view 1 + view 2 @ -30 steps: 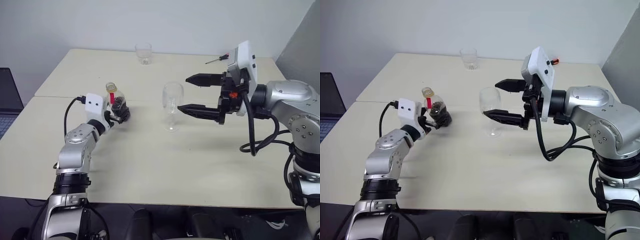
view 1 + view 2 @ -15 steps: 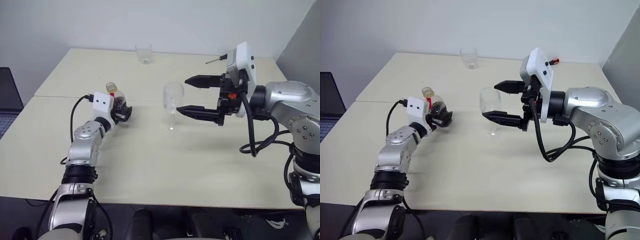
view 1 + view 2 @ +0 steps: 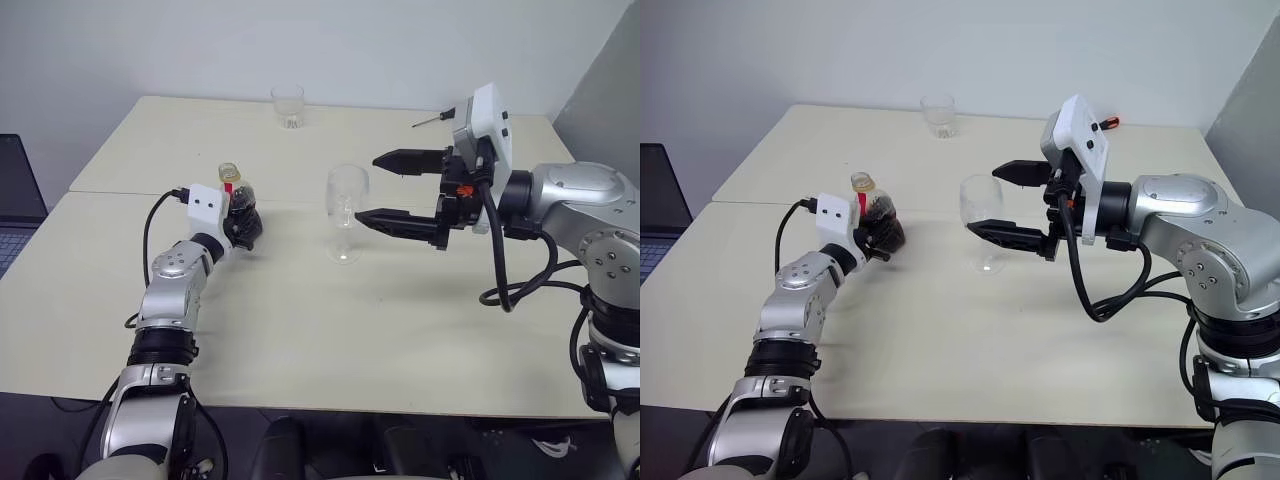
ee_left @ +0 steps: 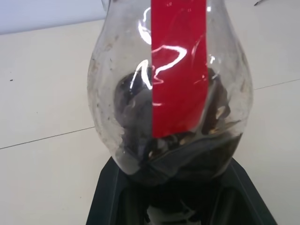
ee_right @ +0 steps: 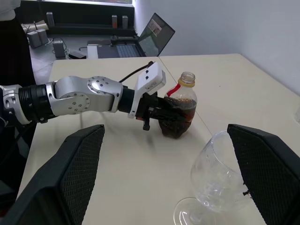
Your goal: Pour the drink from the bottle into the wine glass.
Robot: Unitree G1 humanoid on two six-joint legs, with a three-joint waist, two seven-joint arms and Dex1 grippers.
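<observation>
I'm looking down on a pale cream table (image 3: 300,320) made of two tops pushed together, set against a plain white wall. At the far edge stands a short stemless clear tumbler (image 3: 287,106), well apart from everything else, and a small screwdriver with a red handle (image 3: 434,118) lies near the far right corner. A dark open laptop (image 3: 18,205) sits off the table's left side.

Nothing lies between the two task things; the stretch of table from one to the other is bare. The small squat clear plastic bottle (image 3: 238,205) with a red label strip and open yellowish neck stands upright on the left half of the table, near the seam. The dark brown drink (image 5: 177,123) fills its lower part. My left gripper (image 3: 244,228) has its black jaws clamped on the bottle's lower body, reaching in level from the near side; the left wrist view shows the bottle's belly pressed right up between them.

The tall clear stemmed wine glass (image 3: 345,213) stands upright to the right of the bottle, near but apart from it. My right gripper (image 3: 380,190) hovers just right of the glass, pointing toward it, jaws spread wide and holding nothing; in the right wrist view the bowl sits between the two fingers without touching either.
</observation>
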